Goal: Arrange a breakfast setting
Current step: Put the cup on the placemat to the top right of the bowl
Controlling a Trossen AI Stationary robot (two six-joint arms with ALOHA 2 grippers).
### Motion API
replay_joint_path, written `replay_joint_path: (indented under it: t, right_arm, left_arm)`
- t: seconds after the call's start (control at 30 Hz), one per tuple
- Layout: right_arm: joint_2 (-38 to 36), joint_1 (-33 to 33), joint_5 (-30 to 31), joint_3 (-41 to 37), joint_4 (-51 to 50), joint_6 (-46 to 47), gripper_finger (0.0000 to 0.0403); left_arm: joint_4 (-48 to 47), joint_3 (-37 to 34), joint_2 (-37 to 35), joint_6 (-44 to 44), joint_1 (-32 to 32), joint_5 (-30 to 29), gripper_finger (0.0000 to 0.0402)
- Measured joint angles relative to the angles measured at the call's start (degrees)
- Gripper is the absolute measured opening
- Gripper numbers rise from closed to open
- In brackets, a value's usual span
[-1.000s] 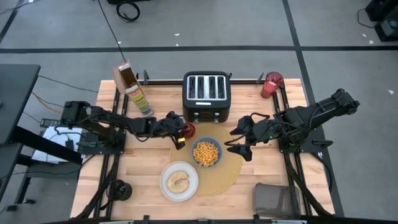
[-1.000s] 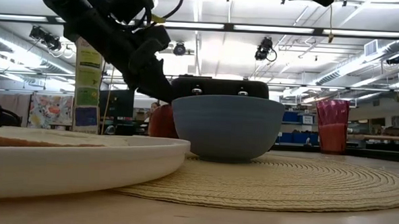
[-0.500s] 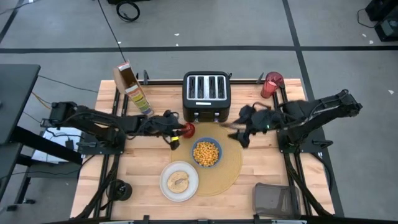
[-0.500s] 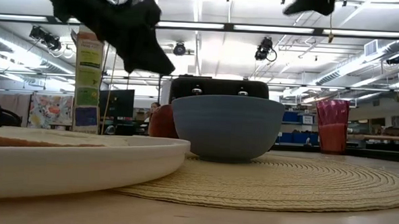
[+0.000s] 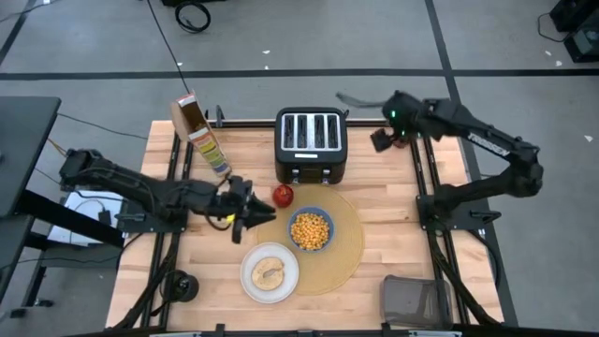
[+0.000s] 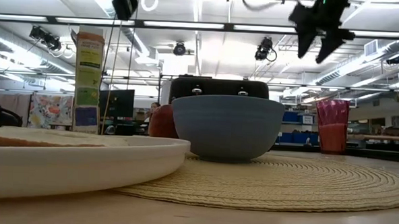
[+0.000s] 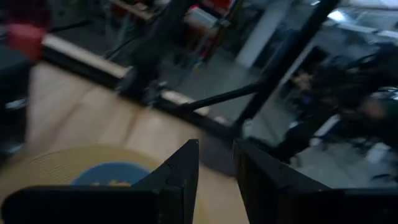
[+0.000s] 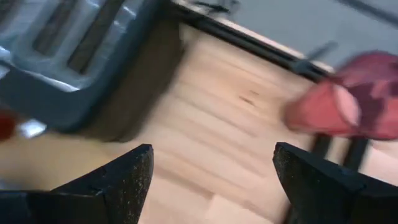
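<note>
A blue bowl (image 5: 293,241) of cereal sits on the round tan placemat (image 5: 351,248). A white plate (image 5: 249,283) with a bread slice overlaps the mat's near left edge. The red apple (image 5: 283,195) rests on the table at the mat's far left rim. My left gripper (image 5: 249,210) hovers left of the apple, fingers (image 7: 185,177) a little apart with nothing between them. The red cup (image 8: 348,102) stands at the far right corner. My right gripper (image 8: 211,180) is open above the table, between the toaster and the cup. In the high view my right arm covers the cup.
The black toaster (image 5: 311,140) stands at the far middle. The cereal box (image 5: 199,131) stands tilted at the far left. A grey bin (image 5: 412,300) sits at the near right corner. Bare wood lies right of the placemat.
My left gripper has pulled away from the apple, rising and moving toward the table's left and near side; the apple stays where it was. My right gripper has swung from beside the bowl toward the far right corner, turning as it went, and now hangs near the red cup.
</note>
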Motion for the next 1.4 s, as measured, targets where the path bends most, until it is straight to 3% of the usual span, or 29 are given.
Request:
replay_joint_path:
  t: [0.2,0.43,0.63,0.87,1.23,1.4]
  right_arm:
    - [6.1,-15.6,-1.1,0.0,0.6,-11.2,0.0309]
    - [17.1,-26.3,-0.8,0.0,2.3,-17.8,0.0282]
    - [23.8,-28.1,-0.7,2.7,2.8,-19.1,0.0241]
    - [28.1,-30.2,-3.5,3.2,2.4,-18.8,0.0172]
    - [28.1,-30.2,-4.6,3.2,1.7,-20.0,0.0020]
    - [27.0,-29.2,-3.9,3.2,-0.4,-20.6,0.0014]
  left_arm:
    - [5.3,0.0,0.2,0.0,-4.3,-2.0,0.0108]
    - [5.7,0.0,0.2,0.0,-5.9,-9.4,0.0108]
    - [5.5,0.0,0.2,1.4,-5.3,-13.9,0.0108]
    - [5.0,0.0,0.2,1.9,-3.8,-14.3,0.0108]
    - [4.7,0.0,0.2,0.2,-4.0,-14.2,0.0107]
    - [4.8,0.0,-0.2,-1.0,-5.8,-13.0,0.0107]
